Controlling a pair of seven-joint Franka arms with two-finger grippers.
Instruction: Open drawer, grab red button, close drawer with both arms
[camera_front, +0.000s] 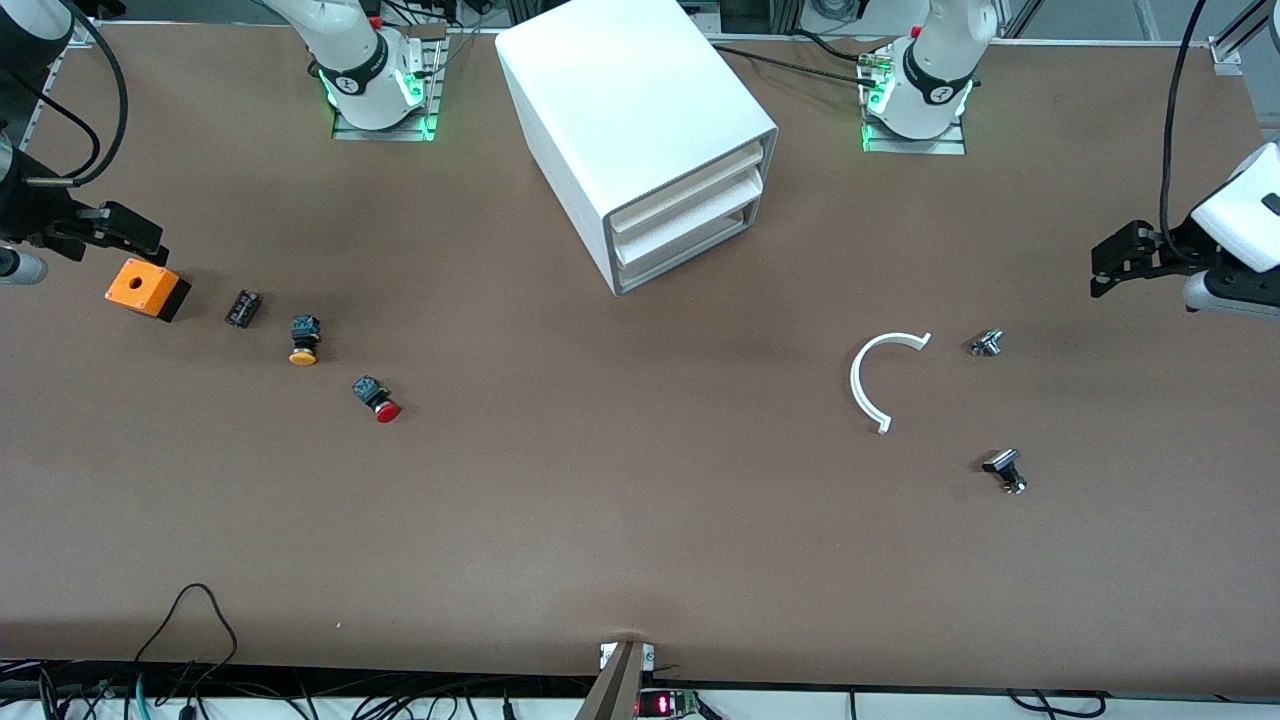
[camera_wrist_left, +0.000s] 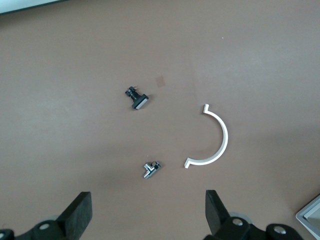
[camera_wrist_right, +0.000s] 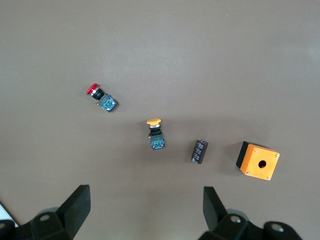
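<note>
A brown table (camera_front: 620, 480) carries a white cabinet (camera_front: 620, 110) at upper centre. At the frame's left lie an orange box (camera_front: 147, 288), black block (camera_front: 242, 308), yellow-capped button (camera_front: 304, 340) and red-capped button (camera_front: 377, 399). At right lie a white curved strip (camera_front: 868, 380) and two small metal parts (camera_front: 986, 343) (camera_front: 1005, 470).

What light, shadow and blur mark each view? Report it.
Front view: even overhead light, soft short shadows beside the large white box cabinet and the small red-capped push-button; green glow at both arm bases. Left wrist view: the white curved plastic strip is crisp, the open left gripper soft. Right wrist view: the orange box is sharp, the open right gripper blurred.
</note>
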